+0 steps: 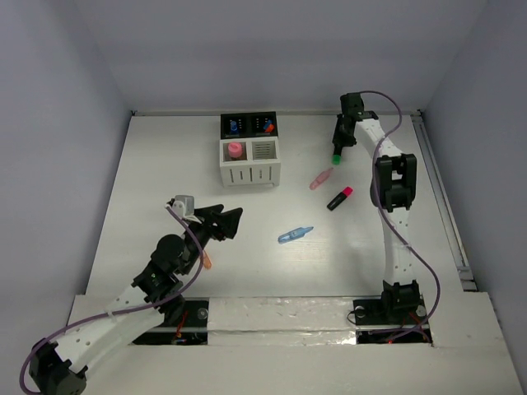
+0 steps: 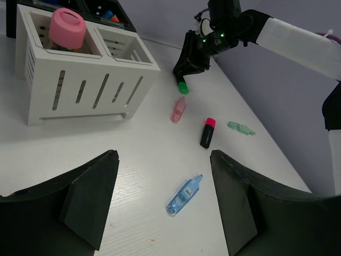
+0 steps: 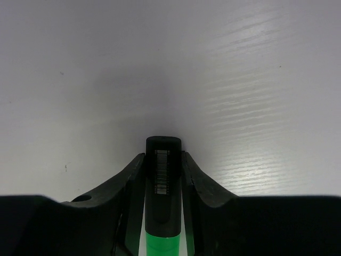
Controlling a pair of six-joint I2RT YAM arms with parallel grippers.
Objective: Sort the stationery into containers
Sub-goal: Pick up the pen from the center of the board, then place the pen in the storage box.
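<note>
My right gripper [image 1: 338, 145] is shut on a black highlighter with a green cap [image 1: 337, 156], still lying on the table's far right; in the right wrist view the highlighter [image 3: 163, 181] sits between the jaws. A pink pen [image 1: 321, 178], a pink-capped black highlighter [image 1: 340, 198] and a blue pen [image 1: 295, 234] lie on the table. My left gripper [image 1: 222, 220] is open and empty, with the blue pen [image 2: 185, 194] on the table ahead of it. The block of containers [image 1: 249, 169] stands at the far middle. Its left white cup holds a pink-topped item [image 1: 235, 151].
The black cups [image 1: 247, 118] behind hold blue and orange items. An orange pen [image 1: 206, 261] lies by my left arm. A pale green pen [image 2: 241, 128] lies right of the pink-capped highlighter [image 2: 208, 132]. White walls enclose the table.
</note>
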